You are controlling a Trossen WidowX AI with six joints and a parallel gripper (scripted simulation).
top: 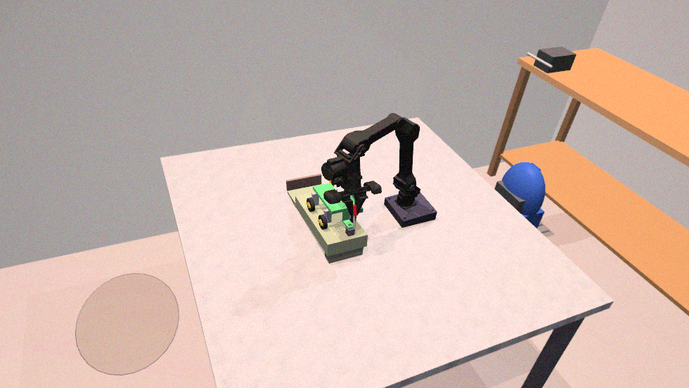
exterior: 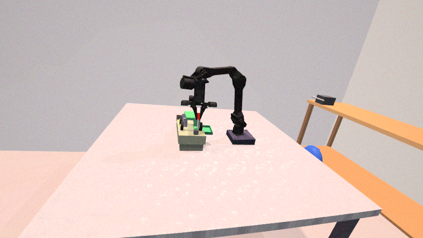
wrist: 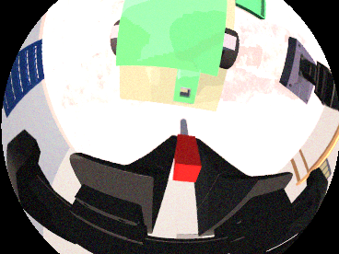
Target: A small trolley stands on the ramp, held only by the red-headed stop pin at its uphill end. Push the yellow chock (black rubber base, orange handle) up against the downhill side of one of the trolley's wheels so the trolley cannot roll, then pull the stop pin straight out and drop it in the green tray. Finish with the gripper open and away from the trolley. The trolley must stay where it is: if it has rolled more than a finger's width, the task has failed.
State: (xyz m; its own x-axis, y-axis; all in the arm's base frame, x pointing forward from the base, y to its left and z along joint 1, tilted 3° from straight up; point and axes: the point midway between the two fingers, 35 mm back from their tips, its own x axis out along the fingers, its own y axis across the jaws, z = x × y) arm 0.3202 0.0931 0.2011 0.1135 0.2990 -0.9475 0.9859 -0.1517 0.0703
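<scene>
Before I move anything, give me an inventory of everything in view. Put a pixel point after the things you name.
Pale rectangular table [top: 409,289] [exterior: 192,183] [wrist: 87,92]: 1, under the arm
Tan ramp [top: 339,236] [exterior: 191,139] [wrist: 138,87]: 1, on table
Green-topped wheeled trolley [top: 322,190] [exterior: 189,114] [wrist: 170,37]: 1, on ramp
Red-headed grey stop pin [top: 354,209] [exterior: 198,116] [wrist: 186,158]: 1, in pincer
Shallow green tray [top: 361,209] [exterior: 212,132] [wrist: 263,11]: 1, beside ramp
Orange shelf unit [top: 626,91] [exterior: 370,118] [wrist: 295,171]: 1, beyond table
Black box [top: 557,58] [exterior: 326,99] with pale rod: 1, atop shelf unit
Blue egg-shaped object [top: 524,188] [exterior: 313,153]: 1, near shelf unit
Tan disc [top: 127,322]: 1, floor
Blue ribbed object [wrist: 25,75]: 1, wrist view's left edge
Yellow chock: cannot clearly identify
Black arm [top: 406,154] [exterior: 238,97] [wrist: 324,83]: 1, dark base on table
Black pincer [top: 354,211] [exterior: 198,118] [wrist: 184,141]: 1, above ramp
</scene>
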